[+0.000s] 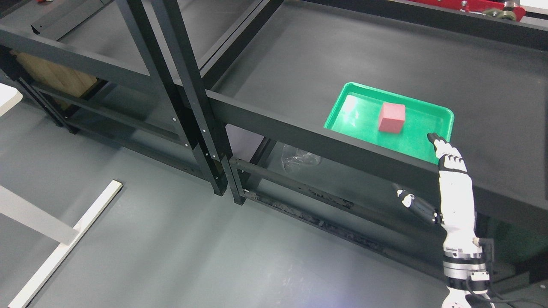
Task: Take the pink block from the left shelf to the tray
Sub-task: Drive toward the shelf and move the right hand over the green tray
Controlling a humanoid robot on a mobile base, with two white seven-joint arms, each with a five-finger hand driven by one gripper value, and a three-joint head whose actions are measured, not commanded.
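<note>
The pink block (391,117) lies inside the green tray (342,112), which sits on the dark right-hand shelf surface. My right hand (445,171) rises from the lower right, edge-on, its fingers straight and its thumb sticking out to the left. Its fingertips (433,137) reach the tray's near right rim, a short way right of the block. The hand holds nothing. My left arm does not show.
The black frame of the left shelf (171,64) stands at upper left, with a wooden board (55,75) behind it. A crumpled clear plastic bag (299,158) lies on the floor under the right shelf. White bars (64,244) cross the floor at lower left.
</note>
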